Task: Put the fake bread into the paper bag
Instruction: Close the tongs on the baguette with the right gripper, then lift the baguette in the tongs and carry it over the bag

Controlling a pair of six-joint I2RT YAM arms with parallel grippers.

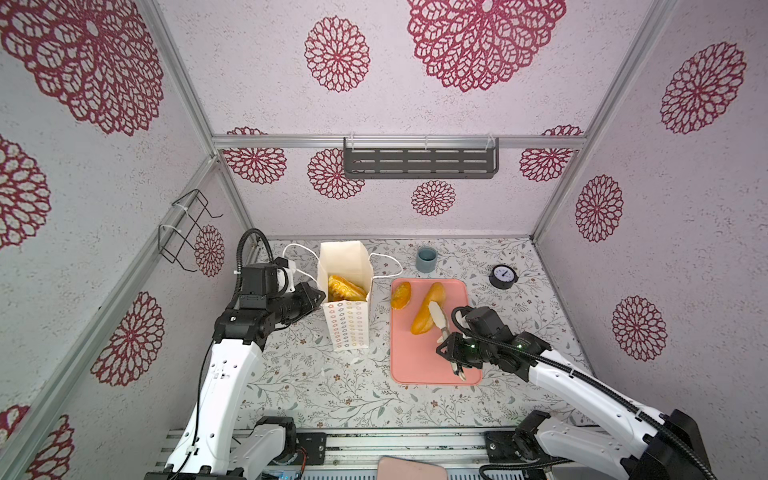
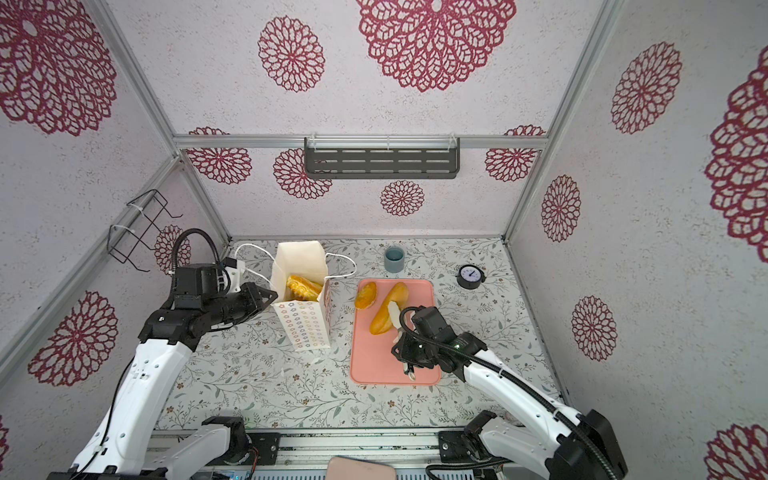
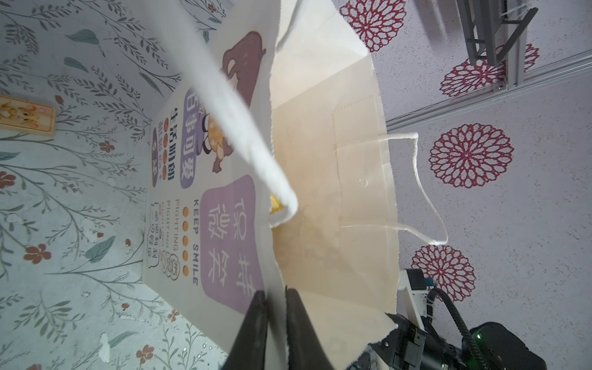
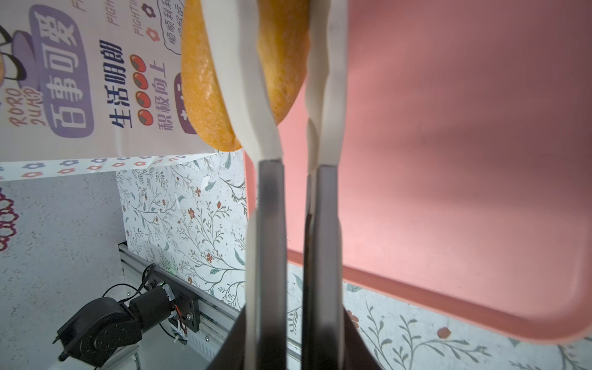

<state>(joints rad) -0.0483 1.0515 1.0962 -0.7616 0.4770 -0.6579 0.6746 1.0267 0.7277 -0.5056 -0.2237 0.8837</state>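
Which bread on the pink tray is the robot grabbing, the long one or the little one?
The long loaf: it sits between the white tongs held by the right tool. The small bun lies apart, untouched.

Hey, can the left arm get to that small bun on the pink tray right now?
Probably not. The left gripper is shut on the rim of the paper bag, and the bag stands between it and the small bun on the pink tray. It would have to let go first.
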